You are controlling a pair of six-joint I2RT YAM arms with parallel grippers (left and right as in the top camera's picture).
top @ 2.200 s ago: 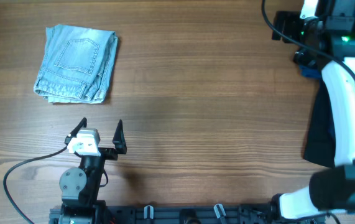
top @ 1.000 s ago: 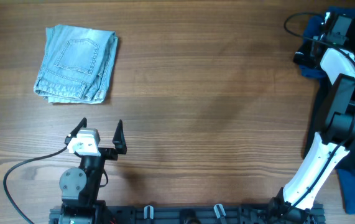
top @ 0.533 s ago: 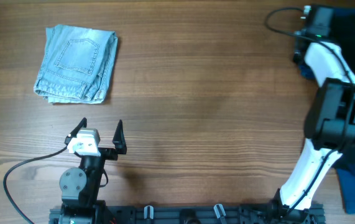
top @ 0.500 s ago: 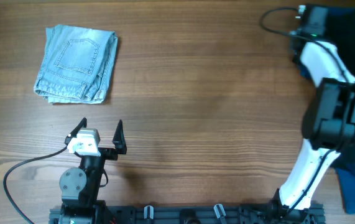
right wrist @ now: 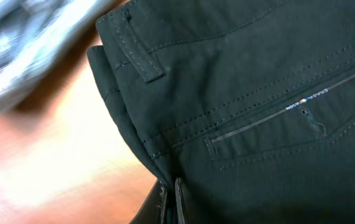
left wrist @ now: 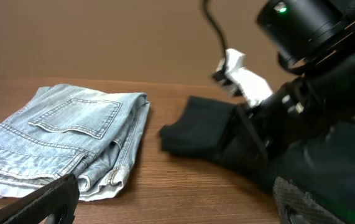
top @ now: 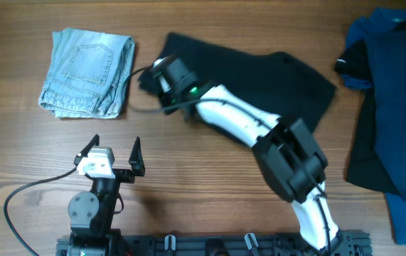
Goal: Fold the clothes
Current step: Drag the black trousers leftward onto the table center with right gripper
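1. The right claw (right wrist: 170, 202) is closed, pinched on the side edge of the plain matte black shorts-like fabric garment (top: 259, 75). The edge grip is judged to let the cloth be pulled flat for folding.
2. This garment is spread across the top middle of the brown wooden desk (top: 210, 185), just beside the folded light-blue denim piece (top: 89, 71).
3. The left claw (top: 116, 142) is parked open near the desk's front edge, with nothing held.
4. The pile of royal-blue and black fabric garments (top: 391, 107) is seen at the right edge and judged not yet folded.
5. The belt loop, stitching and pocket welt are shown only by the right wrist view.
6. The pinch is hidden overhead by the arm.
7. A gap between denim and black cloth is confirmed by the left wrist view.
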